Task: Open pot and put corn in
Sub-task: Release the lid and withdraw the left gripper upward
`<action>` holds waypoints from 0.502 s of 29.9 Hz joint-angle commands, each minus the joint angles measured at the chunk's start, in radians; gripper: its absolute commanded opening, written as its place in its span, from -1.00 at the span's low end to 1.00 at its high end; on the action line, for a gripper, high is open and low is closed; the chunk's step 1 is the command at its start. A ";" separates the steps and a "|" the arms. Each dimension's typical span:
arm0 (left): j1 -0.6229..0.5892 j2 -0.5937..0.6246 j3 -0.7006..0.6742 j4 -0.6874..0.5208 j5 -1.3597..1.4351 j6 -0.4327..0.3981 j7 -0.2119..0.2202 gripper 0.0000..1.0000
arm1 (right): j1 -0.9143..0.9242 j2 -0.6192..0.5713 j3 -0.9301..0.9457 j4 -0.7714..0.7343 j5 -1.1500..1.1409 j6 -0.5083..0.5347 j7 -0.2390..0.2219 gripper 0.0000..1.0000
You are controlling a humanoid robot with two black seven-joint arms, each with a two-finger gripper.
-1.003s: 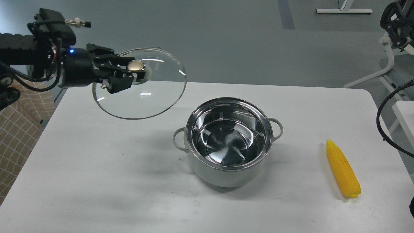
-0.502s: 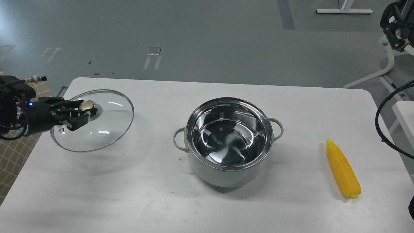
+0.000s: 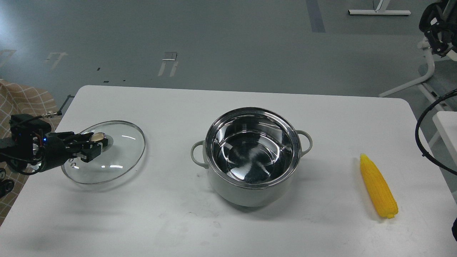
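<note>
The pale grey-green pot [image 3: 250, 185] stands uncovered at the middle of the white table [image 3: 228, 228], its shiny steel inside empty. The glass lid [image 3: 114, 160] with its gold knob [image 3: 97, 136] is low over the table's left side, about level. My left gripper [image 3: 97, 142] is shut on the lid's knob. The yellow corn [image 3: 378, 186] lies on the table at the right, well clear of the pot. My right gripper is out of view; only a dark bit of arm [image 3: 454, 228] shows at the right edge.
A checked cloth [image 3: 25, 103] lies off the table's left edge. A black cable [image 3: 425, 132] hangs by the right edge. White frame legs [image 3: 425, 75] stand on the floor at the back right.
My left gripper has carried the lid from high up left of the pot down and further left, to just above the table. The pot and corn have not moved.
</note>
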 commanded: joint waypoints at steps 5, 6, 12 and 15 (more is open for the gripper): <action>0.014 -0.002 -0.002 0.000 -0.043 0.001 0.000 0.22 | 0.002 0.003 -0.004 0.003 0.000 0.000 0.000 1.00; 0.014 -0.002 -0.002 0.000 -0.057 0.001 0.000 0.42 | 0.002 0.002 -0.004 0.002 0.000 0.000 0.000 1.00; -0.019 0.023 -0.034 -0.011 -0.121 0.013 0.000 0.68 | -0.015 -0.012 -0.007 0.005 0.000 0.000 -0.008 1.00; -0.149 0.031 -0.066 -0.008 -0.269 0.006 0.000 0.74 | -0.040 -0.084 -0.059 0.032 -0.015 0.000 -0.011 1.00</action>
